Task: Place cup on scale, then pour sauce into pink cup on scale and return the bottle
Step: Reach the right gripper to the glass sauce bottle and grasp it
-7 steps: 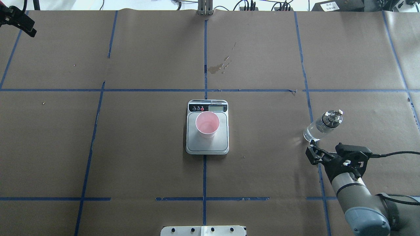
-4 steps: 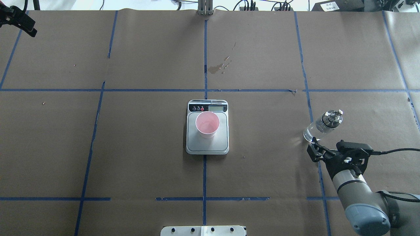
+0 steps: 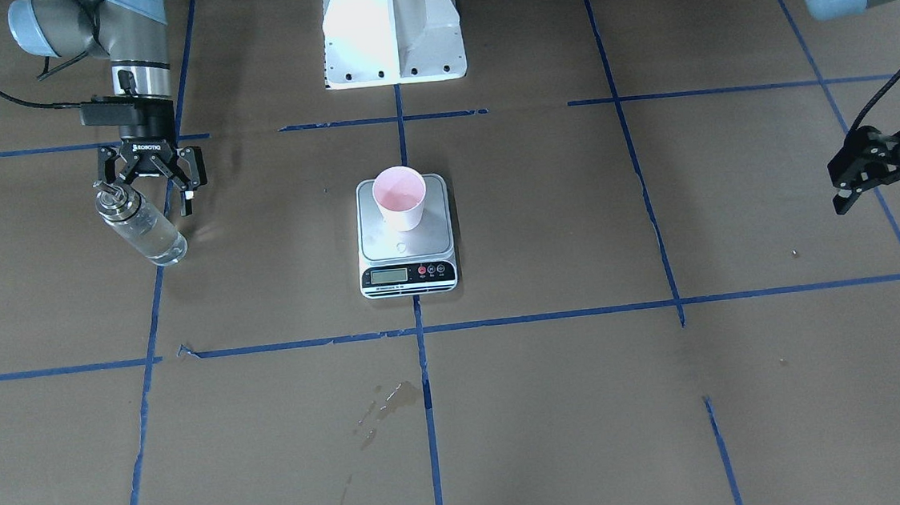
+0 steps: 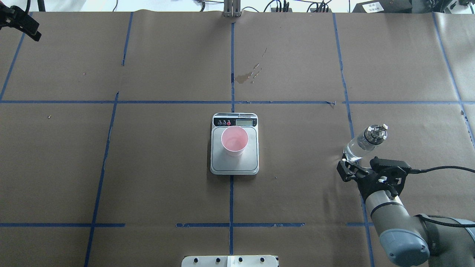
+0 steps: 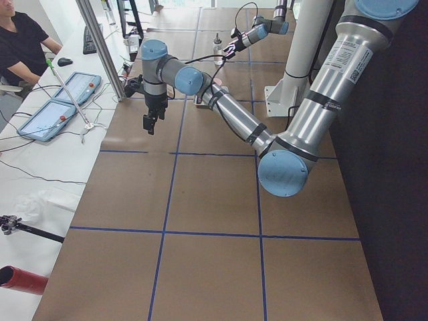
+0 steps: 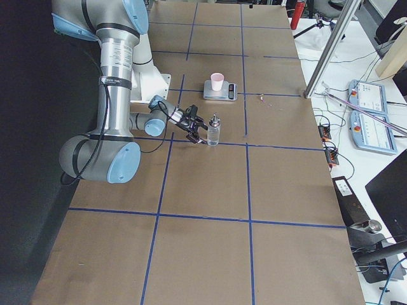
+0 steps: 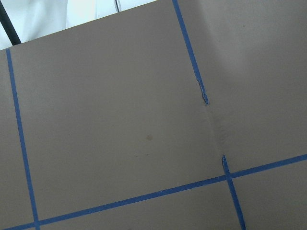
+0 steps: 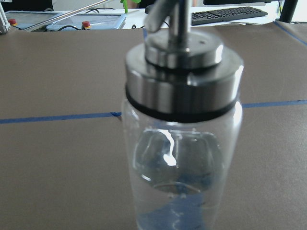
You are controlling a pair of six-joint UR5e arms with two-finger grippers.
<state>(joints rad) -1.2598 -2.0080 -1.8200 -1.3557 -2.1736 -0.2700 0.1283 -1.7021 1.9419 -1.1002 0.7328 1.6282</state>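
Observation:
The pink cup (image 4: 234,140) stands upright on the silver scale (image 4: 234,165) at the table's middle; both also show in the front view, cup (image 3: 400,197) and scale (image 3: 405,244). The clear glass bottle (image 4: 362,142) with metal collar and spout stands on the table to the right, part full of clear sauce (image 8: 177,211). My right gripper (image 4: 349,166) is open just on the robot's side of the bottle (image 3: 141,228), level with its body, not holding it. The bottle (image 8: 182,158) fills the right wrist view. My left gripper (image 3: 886,186) is open and empty, far off at the table's left.
Blue tape lines cross the brown paper. A dried stain (image 4: 246,76) lies beyond the scale. The robot's white base (image 3: 392,24) stands at the near edge. An operator and tablets (image 5: 67,100) are beyond the far edge.
My right gripper has shifted a little left and forward, closer to the bottle's base. Bottle, cup, scale and left arm have not moved.

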